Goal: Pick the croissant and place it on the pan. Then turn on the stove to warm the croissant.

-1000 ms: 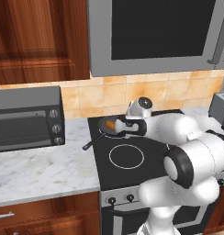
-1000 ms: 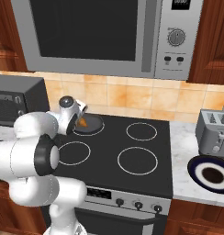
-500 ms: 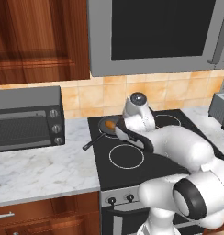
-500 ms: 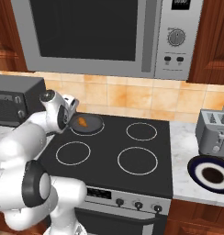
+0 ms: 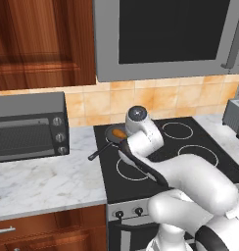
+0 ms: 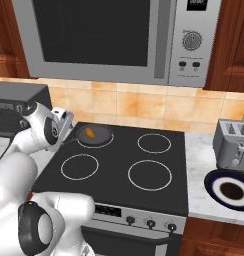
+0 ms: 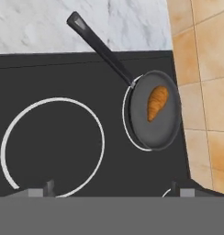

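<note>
The small orange-brown croissant (image 7: pixel 157 102) lies in the round black frying pan (image 7: pixel 153 133) at two o'clock; jaws wide, empty. Next: the black glass stove's (image 6: pixel 114 190) knob.

the croissant (image 7: pixel 157 103) was orange-brown, lying in a black frying pan (image 7: pixel 153 130) with a thin black handle. the stove (image 6: pixel 119 172) was black glass marked with white burner rings, and its front panel was silver with small black knobs. the worktop (image 5: pixel 43 179) was white marble with grey veining. the backsplash tiles (image 6: pixel 144 107) were mottled orange and tan. the toaster oven (image 5: pixel 28 125) was dark grey, the microwave (image 6: pixel 119 40) silver-grey with a black window. the cabinets (image 5: pixel 40 41) were reddish-brown wood. the toaster (image 6: pixel 233 144) was grey, and the plate (image 6: pixel 229 187) was dark with a white band inside its rim.
</note>
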You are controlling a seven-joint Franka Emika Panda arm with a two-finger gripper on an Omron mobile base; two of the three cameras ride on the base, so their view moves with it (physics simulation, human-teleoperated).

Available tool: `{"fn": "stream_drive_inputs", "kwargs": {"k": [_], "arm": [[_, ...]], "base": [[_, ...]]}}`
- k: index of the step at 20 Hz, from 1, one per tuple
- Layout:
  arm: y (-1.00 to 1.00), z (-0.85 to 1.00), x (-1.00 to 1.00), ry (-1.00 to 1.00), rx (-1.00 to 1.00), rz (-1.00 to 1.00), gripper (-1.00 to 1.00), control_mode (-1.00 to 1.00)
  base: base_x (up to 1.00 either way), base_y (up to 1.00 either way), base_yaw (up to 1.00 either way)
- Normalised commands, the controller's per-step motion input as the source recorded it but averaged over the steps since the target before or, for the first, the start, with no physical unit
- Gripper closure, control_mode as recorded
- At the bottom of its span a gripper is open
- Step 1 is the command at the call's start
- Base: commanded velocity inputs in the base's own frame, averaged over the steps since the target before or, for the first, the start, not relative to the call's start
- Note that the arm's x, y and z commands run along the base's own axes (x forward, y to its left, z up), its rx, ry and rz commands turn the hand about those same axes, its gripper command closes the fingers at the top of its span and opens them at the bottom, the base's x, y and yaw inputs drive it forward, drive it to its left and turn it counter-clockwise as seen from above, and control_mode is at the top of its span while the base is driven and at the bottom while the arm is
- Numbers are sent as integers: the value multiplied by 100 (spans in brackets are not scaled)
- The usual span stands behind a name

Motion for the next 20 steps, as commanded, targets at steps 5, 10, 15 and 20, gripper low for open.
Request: {"fn": "stream_drive_inputs", "kwargs": {"k": [5,10,15,20], "arm": [[9,0,-52,0,-1,0,-100,-100],[0,0,-63,0,0,0,-100,-100],[0,0,-63,1,3,0,-100,-100],[0,0,-67,0,3,0,-100,-100]], "base": [[0,0,0],[0,0,0],[0,0,0],[0,0,0]]}}
